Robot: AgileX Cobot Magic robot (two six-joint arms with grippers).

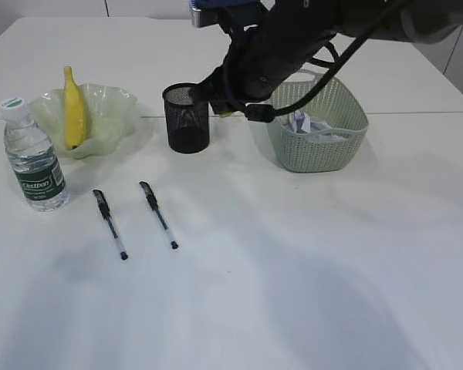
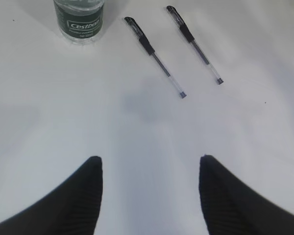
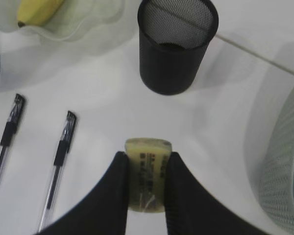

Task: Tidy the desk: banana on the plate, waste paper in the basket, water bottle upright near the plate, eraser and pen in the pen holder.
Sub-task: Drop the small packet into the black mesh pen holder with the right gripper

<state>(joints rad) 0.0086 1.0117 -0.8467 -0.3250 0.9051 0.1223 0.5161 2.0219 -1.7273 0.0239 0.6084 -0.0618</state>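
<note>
Right arm is reaching in from the upper right across the table, right gripper [image 3: 146,169] hanging just above and beside the pen holder [image 1: 187,118], jaws clamping an eraser [image 3: 147,171]; the print on the eraser's sleeve is too small to read. Left gripper [image 2: 149,183] is hovering high over bare table [image 1: 293,293], jaws standing apart with nothing between them, not visible in the exterior view. Two pens [image 1: 110,224] [image 1: 158,215] are lying flat in front of the pen holder, roughly parallel, caps pointing away from the camera. Water bottle [image 1: 32,158] is standing upright left of the pens, just beside the plate [image 1: 108,116], green label reading "Cestbon". Banana [image 1: 74,109] is lying on the plate, left of the pen holder. Crumpled paper [image 1: 309,126] is sitting in the basket [image 1: 324,150], right of the pen holder.
</note>
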